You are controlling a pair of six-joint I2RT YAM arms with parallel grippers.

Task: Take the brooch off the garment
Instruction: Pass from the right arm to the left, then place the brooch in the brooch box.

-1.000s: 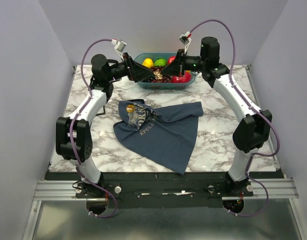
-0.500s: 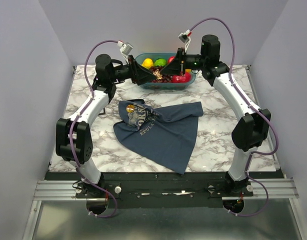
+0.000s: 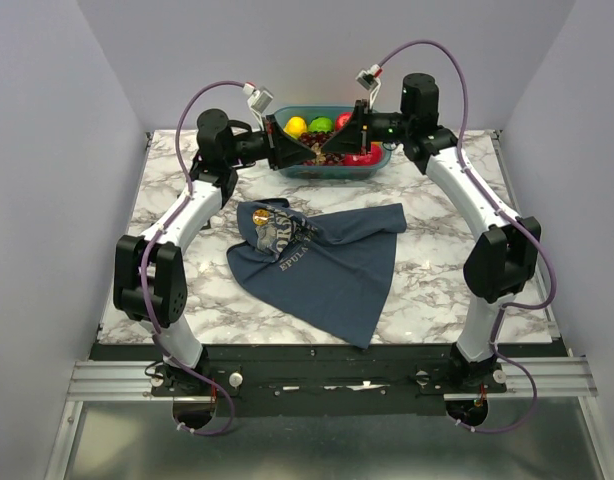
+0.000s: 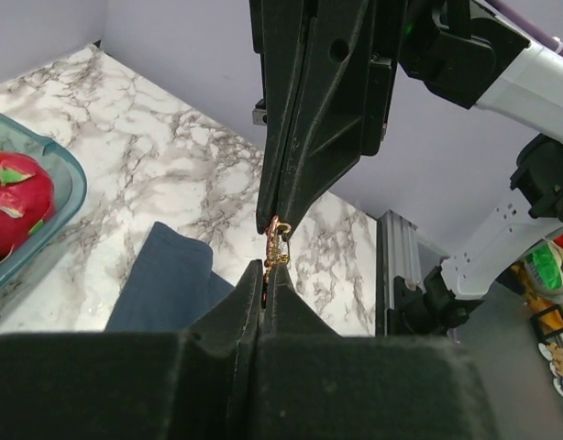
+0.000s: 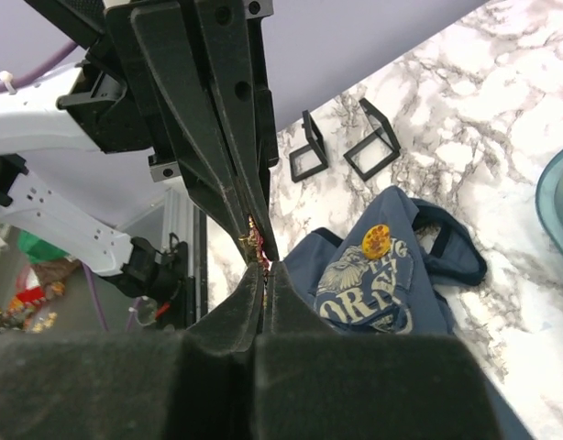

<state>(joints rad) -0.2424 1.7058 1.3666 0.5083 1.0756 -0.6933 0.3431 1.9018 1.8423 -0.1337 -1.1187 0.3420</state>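
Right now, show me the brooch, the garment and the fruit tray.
brooch (image 4: pixel 276 247): left wrist view, middle of its gold links.
garment (image 3: pixel 332 280): top view, plain blue cloth below the lettering.
fruit tray (image 3: pixel 332 172): top view, its near wall.

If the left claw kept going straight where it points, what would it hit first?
The right gripper, almost at once: it faces the left gripper tip to tip, with only the small gold brooch, pinched by both, between them.

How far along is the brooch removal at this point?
Done: the brooch is off the garment, which lies on the table. In hand: left gripper and right gripper both pinch it, tip to tip in the air. Remaining: probably one releases, then it is set down.
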